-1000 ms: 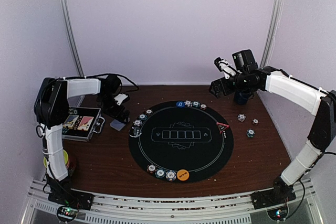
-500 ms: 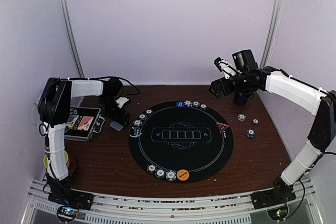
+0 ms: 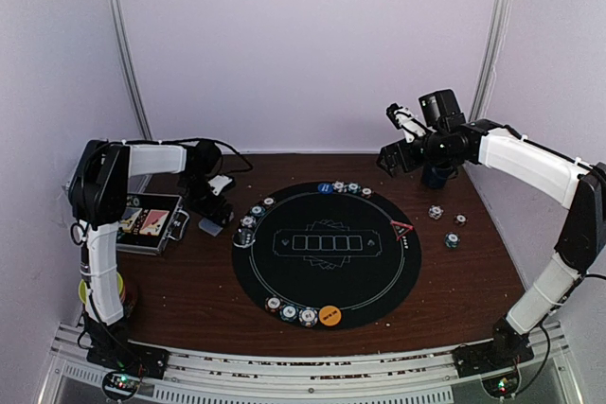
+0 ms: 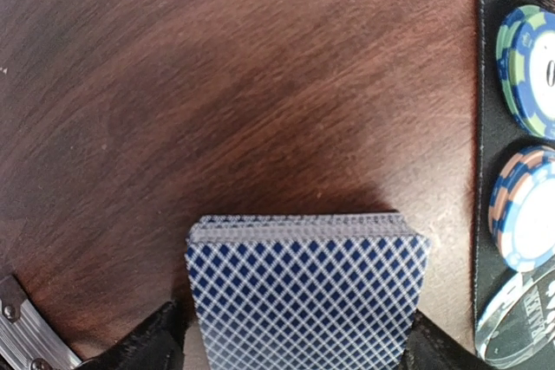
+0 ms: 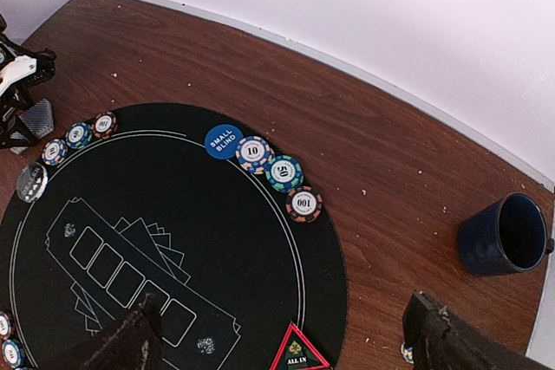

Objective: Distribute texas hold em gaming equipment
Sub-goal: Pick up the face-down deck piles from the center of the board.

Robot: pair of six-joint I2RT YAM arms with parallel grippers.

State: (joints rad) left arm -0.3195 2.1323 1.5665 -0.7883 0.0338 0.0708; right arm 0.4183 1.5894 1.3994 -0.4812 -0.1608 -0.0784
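Blue-checked deck (image 4: 303,301) sharp on L wrist cam, grey smudge overhead.

Card deck (image 4: 305,301) btwn jaws on table (image 4: 217,84), chips (image 4: 527,67) at right.

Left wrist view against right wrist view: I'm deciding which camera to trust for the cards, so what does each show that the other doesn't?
Only the left wrist view: the corner of a metal case. Only the right wrist view: the blue cup, the small blind button, the 10, 50 and 100 chips and the red triangle. Both: the deck of cards, tiny in the right wrist view, three chips and a clear button along the black mat, and the wooden table.
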